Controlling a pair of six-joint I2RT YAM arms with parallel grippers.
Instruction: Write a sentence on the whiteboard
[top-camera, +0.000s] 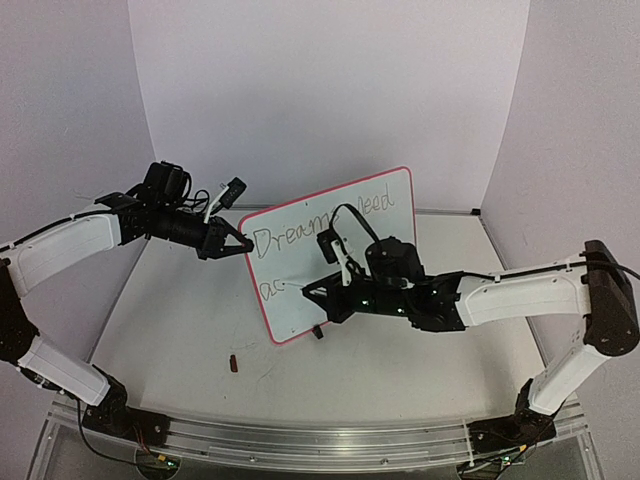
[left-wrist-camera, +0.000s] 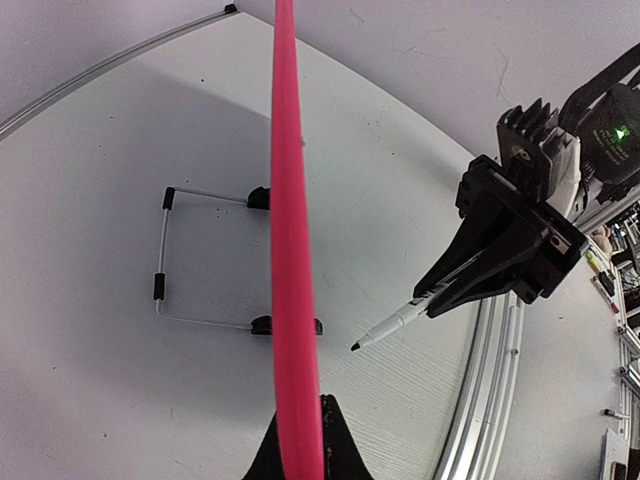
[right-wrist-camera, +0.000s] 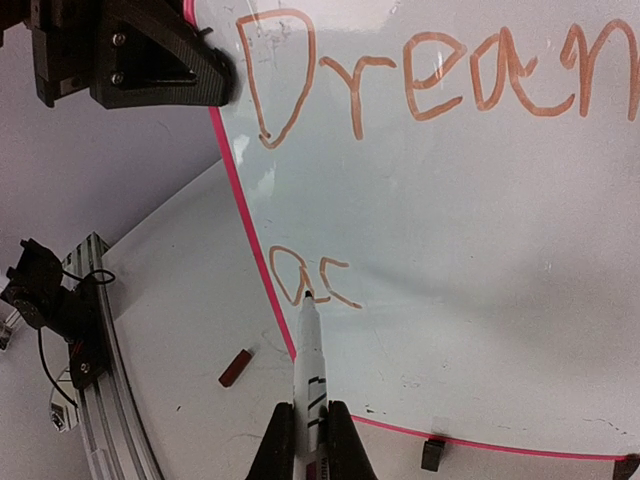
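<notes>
The whiteboard (top-camera: 380, 215), white with a red frame, stands tilted at the table's middle. The sentence (top-camera: 320, 225) reads "Dreams need" on the top line, with "ac" (right-wrist-camera: 315, 280) started below. My left gripper (top-camera: 240, 243) is shut on the board's left edge; in the left wrist view the frame (left-wrist-camera: 290, 200) runs edge-on between its fingers (left-wrist-camera: 335, 440). My right gripper (right-wrist-camera: 312, 440) is shut on a white marker (right-wrist-camera: 310, 360), whose tip is held off the board, in front of the writing. The marker also shows in the left wrist view (left-wrist-camera: 400, 318).
A small dark red marker cap (top-camera: 234, 363) lies on the table in front of the board's lower left corner, also in the right wrist view (right-wrist-camera: 236, 367). The board's wire stand (left-wrist-camera: 165, 250) sticks out behind it. A metal rail (top-camera: 300, 440) runs along the near table edge.
</notes>
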